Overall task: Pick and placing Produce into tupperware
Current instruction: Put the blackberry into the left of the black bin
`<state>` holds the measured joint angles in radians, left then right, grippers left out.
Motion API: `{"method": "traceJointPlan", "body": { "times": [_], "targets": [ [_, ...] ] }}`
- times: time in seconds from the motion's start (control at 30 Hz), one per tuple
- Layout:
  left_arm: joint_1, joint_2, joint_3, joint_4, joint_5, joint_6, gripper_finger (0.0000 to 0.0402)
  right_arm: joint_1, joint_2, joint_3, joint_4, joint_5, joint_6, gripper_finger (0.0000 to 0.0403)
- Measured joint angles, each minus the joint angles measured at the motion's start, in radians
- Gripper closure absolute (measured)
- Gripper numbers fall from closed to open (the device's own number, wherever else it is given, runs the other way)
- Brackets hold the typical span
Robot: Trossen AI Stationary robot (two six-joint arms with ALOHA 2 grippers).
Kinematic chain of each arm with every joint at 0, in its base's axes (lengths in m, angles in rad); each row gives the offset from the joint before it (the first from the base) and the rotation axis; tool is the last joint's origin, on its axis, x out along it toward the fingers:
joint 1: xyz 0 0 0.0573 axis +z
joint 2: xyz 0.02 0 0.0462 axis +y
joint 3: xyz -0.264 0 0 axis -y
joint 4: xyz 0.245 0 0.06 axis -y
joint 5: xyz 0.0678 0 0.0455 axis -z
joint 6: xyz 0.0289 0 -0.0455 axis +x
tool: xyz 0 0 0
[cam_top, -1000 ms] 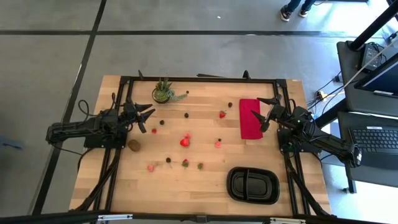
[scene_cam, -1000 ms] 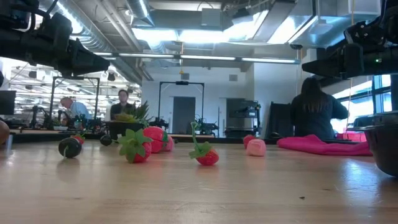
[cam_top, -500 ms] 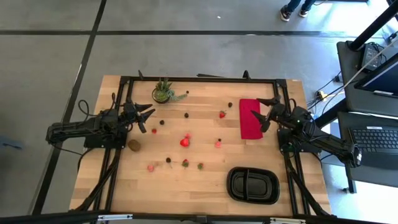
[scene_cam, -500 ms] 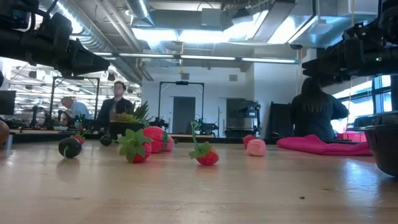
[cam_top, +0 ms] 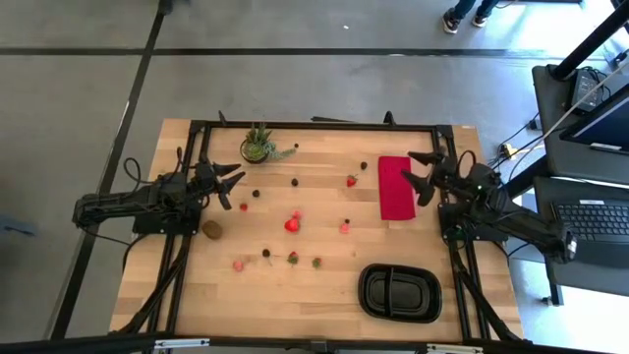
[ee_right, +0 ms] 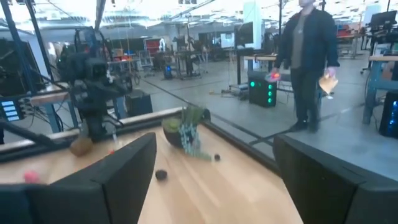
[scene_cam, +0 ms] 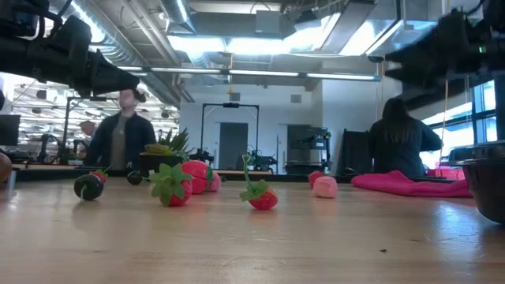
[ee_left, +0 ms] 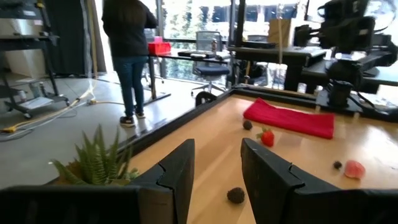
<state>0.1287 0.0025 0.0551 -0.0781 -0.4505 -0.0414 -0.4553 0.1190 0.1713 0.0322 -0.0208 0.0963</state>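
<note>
Left end effector (cam_top: 232, 187) hovers over the table's (cam_top: 324, 305) left side, fingers part open with a narrow gap, holding nothing. Right end effector (cam_top: 420, 173) sits above the right edge of the red cloth (cam_top: 394, 187), fingers spread wide, empty.

Produce scattered mid-table: kiwi-like oval (cam_top: 211, 230) near the left arm, red strawberry (cam_top: 292, 223) at centre, another strawberry (cam_top: 351, 181) just left of the cloth, pink piece (cam_top: 344, 227), dark berry (cam_top: 294, 182), a few small pieces along the near side (cam_top: 292, 258). Tupperware (cam_top: 398, 292) is at the near right, both compartments empty, well apart from the fruit. Potted plant (cam_top: 257, 145) at the far left-centre edge.
</note>
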Motion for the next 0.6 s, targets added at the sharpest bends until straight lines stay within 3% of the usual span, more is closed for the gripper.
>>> {"method": "traceJointPlan", "body": {
  "times": [0.23, 0.37, 0.6],
  "targets": [
    [0.000, 0.000, 0.000, 0.017, -0.014, 0.000, 0.0278, 0.000, 0.369, 0.261, -0.085, 0.044, 0.032, 0.0079],
    [0.000, 0.000, 0.000, 0.018, -0.014, 0.000, 0.0278, -0.001, 0.631, 0.472, -0.269, 0.105, 0.061, 0.0079],
    [0.000, 0.000, 0.000, 0.019, -0.013, -0.002, 0.0278, -0.001, 1.031, 0.768, -0.551, 0.123, 0.082, 0.0079]
  ]
}}
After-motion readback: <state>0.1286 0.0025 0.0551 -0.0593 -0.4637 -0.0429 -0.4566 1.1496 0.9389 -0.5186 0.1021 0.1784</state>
